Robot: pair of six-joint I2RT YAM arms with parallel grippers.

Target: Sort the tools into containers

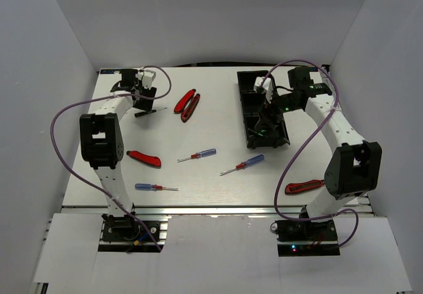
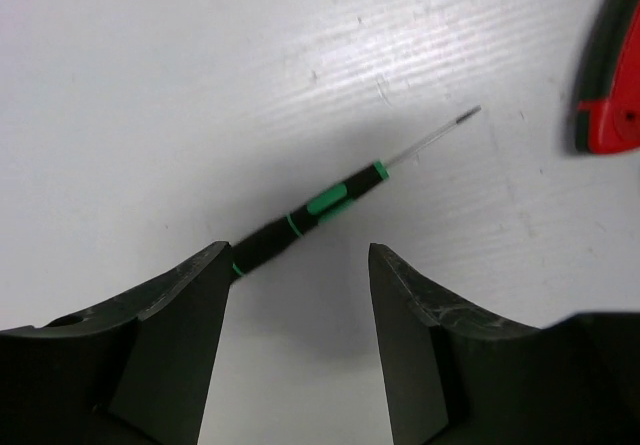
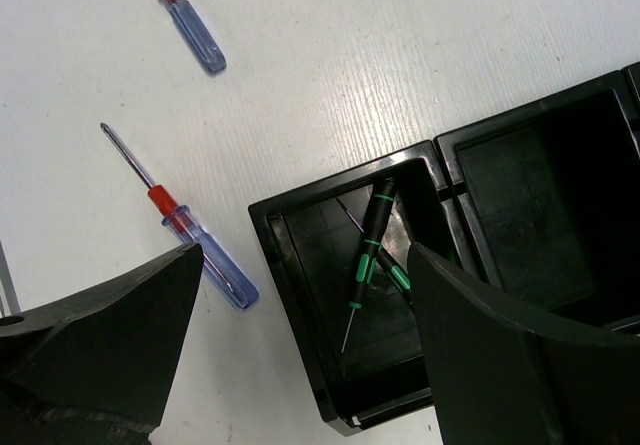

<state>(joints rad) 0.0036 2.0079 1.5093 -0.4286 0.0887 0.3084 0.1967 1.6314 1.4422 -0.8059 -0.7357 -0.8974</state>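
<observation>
**Thin green screwdriver lies off-centre under open fingers, far from the tray**

A white bench (image 1: 218, 125) carries a long black tray (image 1: 243, 109) of three compartments at its far right. The right fingers (image 3: 306, 255) hang spread wide over the tray's nearest compartment and hold nothing. Two green-banded screwdrivers (image 3: 372, 250) lie inside it. If the left arm brought a tool here while this arm hovers, the two arms could knock together.

At the far left corner, well apart from the tray, the left fingers (image 2: 298, 255) stand apart and empty, low over the bench. Other loose tools lie across the bench:
- a pair of red tools (image 1: 187, 104) side by side
- one red-handled tool (image 1: 144, 158) near the left arm
- another red handle (image 1: 304, 187) by the right arm's base
- three blue screwdrivers (image 1: 198, 155)

Any of them could end up in the wrong compartment.

Smallest is the green screwdriver (image 2: 300, 220), lying flat and slanted on the bench. Its butt end is just beside one left finger and its thin shaft points away. Closing from here would likely catch only that butt end. The nearer finger might also touch first and roll the slim round handle aside. Held by its end, the screwdriver could droop and slip out on the long carry to the tray. Fingertips this low may also scrape the bench.
</observation>
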